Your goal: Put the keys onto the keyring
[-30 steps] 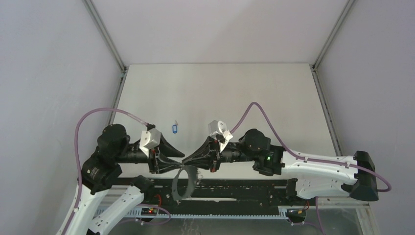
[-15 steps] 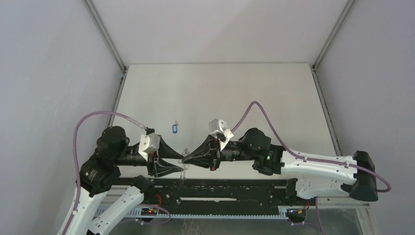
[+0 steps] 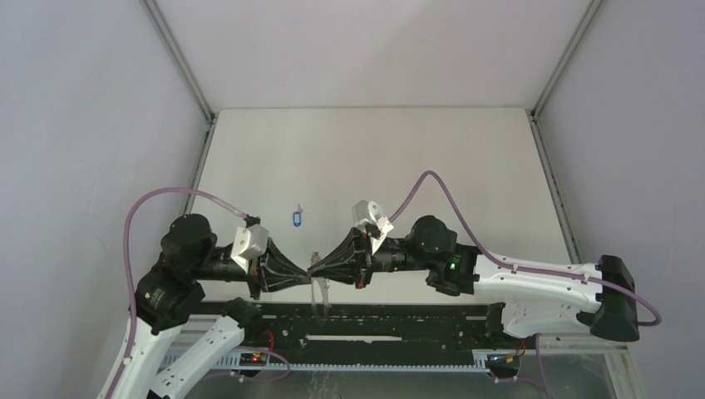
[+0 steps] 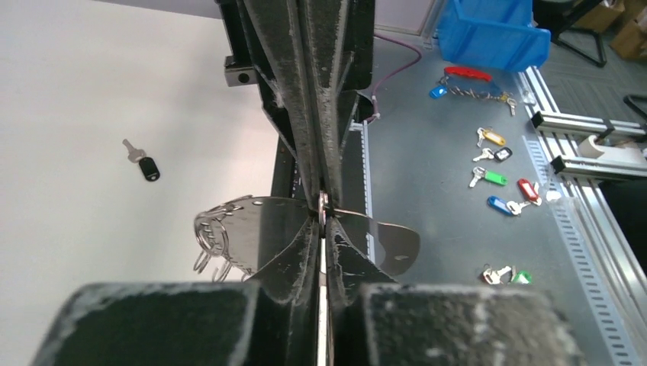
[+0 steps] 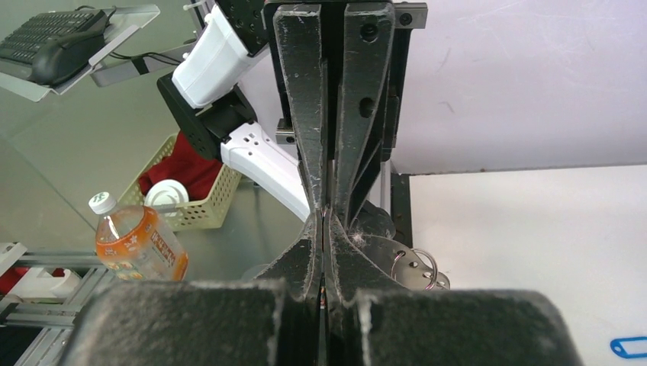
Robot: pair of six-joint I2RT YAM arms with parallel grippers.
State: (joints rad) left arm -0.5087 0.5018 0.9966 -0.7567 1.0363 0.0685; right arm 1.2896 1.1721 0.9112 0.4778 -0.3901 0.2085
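My left gripper (image 3: 306, 273) and right gripper (image 3: 316, 268) meet tip to tip above the table's near edge. The keyring (image 3: 318, 291), a thin grey metal band with small rings (image 4: 210, 232) along one edge, hangs edge-on below them. Seen from the left wrist, my left gripper (image 4: 323, 210) is pinched on the keyring (image 4: 255, 229) at its tips. My right gripper (image 5: 324, 213) is shut on the same keyring (image 5: 408, 267). One of the keys, with a blue head (image 3: 296, 218), lies on the table beyond the tips; it looks dark in the left wrist view (image 4: 145, 165). No other key shows on the table.
A black rail (image 3: 374, 320) runs along the near edge under the arms. Off the table lie a blue bin (image 4: 492, 34) and several tagged keys (image 4: 503, 179) on a grey bench. A bottle (image 5: 137, 240) and a basket (image 5: 194, 202) stand past the left arm.
My left gripper closed at the right gripper's tips. The keyring swung from a face-on loop to edge-on. Both grippers stayed about where they were.
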